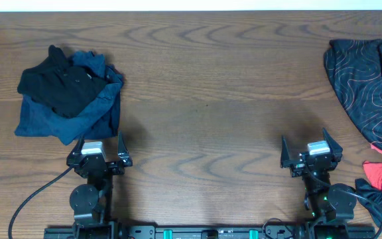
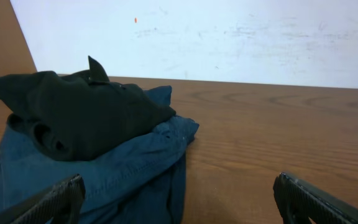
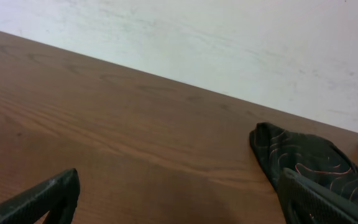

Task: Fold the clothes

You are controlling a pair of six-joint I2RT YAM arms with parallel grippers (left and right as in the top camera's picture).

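A folded black garment (image 1: 62,85) lies on a folded blue garment (image 1: 91,113) at the table's left; both show in the left wrist view, black (image 2: 79,112) on blue (image 2: 123,168). A black garment with thin red line pattern (image 1: 370,79) lies spread at the right edge, with a red patch (image 1: 377,174) near the front; its tip shows in the right wrist view (image 3: 303,155). My left gripper (image 1: 99,147) is open and empty just in front of the blue garment. My right gripper (image 1: 312,151) is open and empty, left of the patterned garment.
The wooden table (image 1: 204,99) runs between the two clothing piles. A white wall (image 2: 229,37) stands behind the table's far edge. A black cable (image 1: 32,199) trails from the left gripper's wrist at the front.
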